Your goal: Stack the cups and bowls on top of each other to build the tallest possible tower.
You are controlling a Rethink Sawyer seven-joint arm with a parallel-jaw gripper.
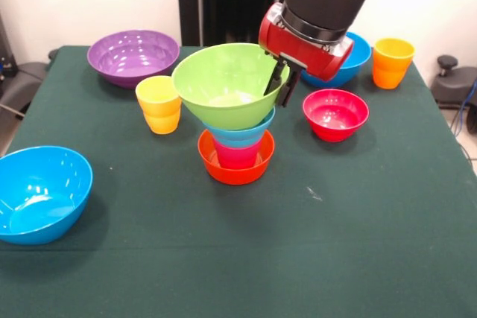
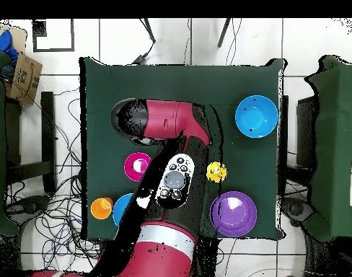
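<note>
The tower stands mid-table in the front view: an orange bowl (image 1: 235, 167) as base, a red-pink cup (image 1: 237, 156) in it, a light blue bowl (image 1: 240, 137) on that, and a lime green bowl (image 1: 223, 87) on top. My gripper (image 1: 282, 84) is at the green bowl's right rim, one finger inside and one outside, shut on it. The yellow cup (image 1: 159, 104) stands just left of the tower, the small red bowl (image 1: 335, 114) to its right. In the overhead view the arm hides the tower.
A purple bowl (image 1: 133, 56) (image 2: 233, 213) sits far left. One blue bowl (image 1: 41, 193) (image 2: 256, 117) is near left, another (image 1: 350, 61) is behind my arm. An orange cup (image 1: 392, 62) (image 2: 102, 208) stands far right. The green-clothed table (image 1: 313, 251) carries everything.
</note>
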